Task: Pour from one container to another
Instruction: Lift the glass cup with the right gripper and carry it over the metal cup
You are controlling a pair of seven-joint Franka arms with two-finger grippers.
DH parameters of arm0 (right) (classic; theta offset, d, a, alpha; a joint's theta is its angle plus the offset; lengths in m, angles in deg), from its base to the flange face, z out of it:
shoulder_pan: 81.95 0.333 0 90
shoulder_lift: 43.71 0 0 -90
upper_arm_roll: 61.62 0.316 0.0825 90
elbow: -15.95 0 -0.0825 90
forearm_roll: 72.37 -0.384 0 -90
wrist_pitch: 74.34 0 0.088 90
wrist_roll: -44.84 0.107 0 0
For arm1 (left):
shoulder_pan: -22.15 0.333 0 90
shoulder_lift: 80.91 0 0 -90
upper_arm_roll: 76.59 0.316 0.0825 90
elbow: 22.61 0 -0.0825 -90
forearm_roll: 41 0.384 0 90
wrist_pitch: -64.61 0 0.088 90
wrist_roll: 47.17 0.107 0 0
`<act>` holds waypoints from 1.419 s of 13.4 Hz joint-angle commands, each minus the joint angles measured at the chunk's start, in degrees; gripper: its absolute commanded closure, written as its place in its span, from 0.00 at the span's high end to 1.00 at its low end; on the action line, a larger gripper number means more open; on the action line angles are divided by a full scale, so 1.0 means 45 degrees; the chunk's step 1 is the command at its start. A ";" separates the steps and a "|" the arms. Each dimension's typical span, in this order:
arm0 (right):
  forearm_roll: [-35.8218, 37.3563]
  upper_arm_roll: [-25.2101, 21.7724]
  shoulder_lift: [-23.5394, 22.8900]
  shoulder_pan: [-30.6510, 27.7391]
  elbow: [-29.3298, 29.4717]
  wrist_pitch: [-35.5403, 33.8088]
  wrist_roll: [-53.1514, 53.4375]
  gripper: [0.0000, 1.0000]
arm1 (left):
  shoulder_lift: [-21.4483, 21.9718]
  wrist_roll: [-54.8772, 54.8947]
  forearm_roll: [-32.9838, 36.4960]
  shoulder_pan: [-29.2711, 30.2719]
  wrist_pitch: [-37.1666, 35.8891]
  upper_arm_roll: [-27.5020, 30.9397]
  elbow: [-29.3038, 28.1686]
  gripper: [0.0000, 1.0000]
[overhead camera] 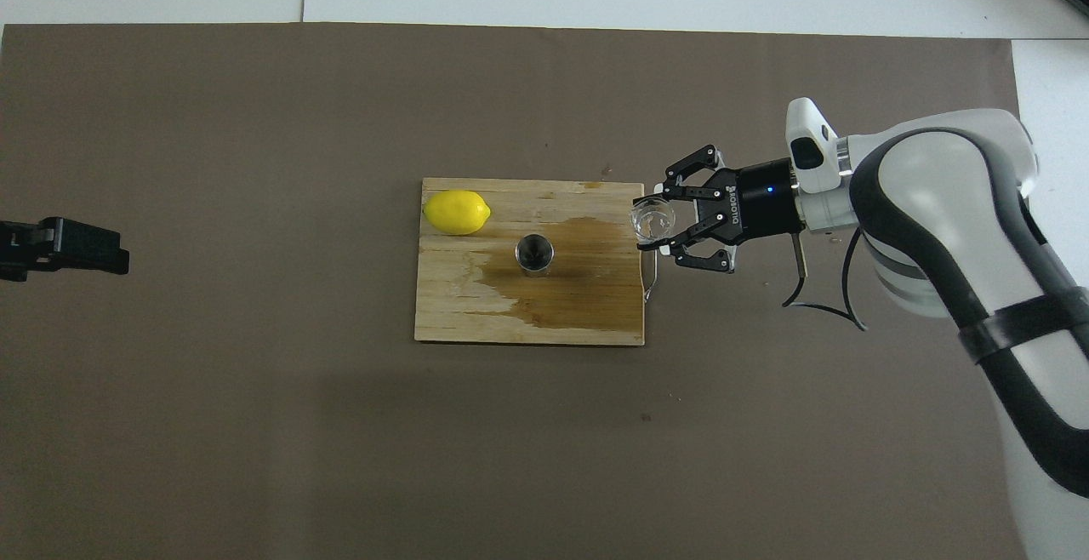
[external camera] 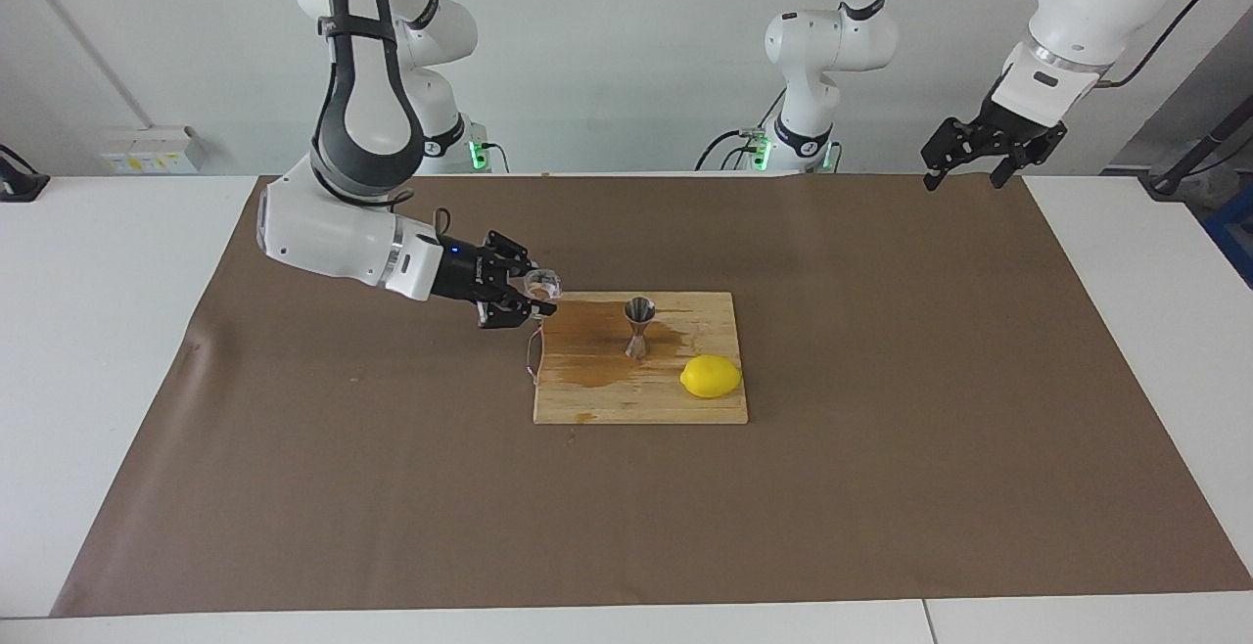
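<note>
**Right end effector carrying glass cup to jigger**

Right end effector (external camera: 536, 294) clamped on the tiny clear glass cup (external camera: 541, 283), cup roughly upright, up in the air over the handle edge of the cutting board (external camera: 636, 399), at the right arm's end of it. Steel jigger (external camera: 639, 327) stands upright mid-board in a wet brown stain (overhead camera: 587, 279), straight ahead along the end effector's reach, toward the left arm's end; gap not yet closed. Lemon (external camera: 711, 376) on the board beside the jigger, clear of the path. Left end effector (external camera: 984, 155) fingers apart, empty, waiting high over the left arm's end of the table (external camera: 881, 487). Right arm much nearer; pour likely next.
</note>
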 commanded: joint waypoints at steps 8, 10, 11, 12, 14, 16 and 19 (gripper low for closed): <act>-0.0475 -0.0067 0.0529 0.2014 -0.1029 0.2035 0.0416 0.20 | 0.0310 0.0048 0.0213 0.0011 -0.0022 0.0001 -0.0300 1.00; -0.0475 -0.0087 0.0490 0.2230 -0.1126 0.2212 0.0416 0.20 | 0.0310 0.0048 0.0213 0.0011 -0.0022 0.0001 -0.0320 1.00; -0.0436 -0.0106 0.0470 0.2270 -0.1146 0.2213 0.0416 0.20 | 0.0329 0.0048 0.0213 -0.0008 -0.0022 0.0001 -0.0320 1.00; -0.0417 -0.0106 0.0470 0.2270 -0.1127 0.2213 0.0435 0.20 | 0.0330 0.0029 0.0213 0.0011 -0.0022 0.0001 -0.0320 1.00; -0.0300 -0.0126 0.0412 0.2290 -0.1049 0.2232 0.0571 0.20 | 0.0310 0.0029 0.0213 0.0011 -0.0022 0.0001 -0.0320 1.00; -0.0221 -0.0145 0.0295 0.2406 -0.0952 0.2387 0.0941 0.20 | 0.0310 0.0048 0.0213 0.0011 -0.0022 0.0001 -0.0300 1.00; 0.0148 -0.0204 0.0314 0.2620 -0.0912 0.2486 0.1331 0.20 | 0.0329 0.0048 0.0213 0.0011 -0.0022 0.0001 -0.0320 1.00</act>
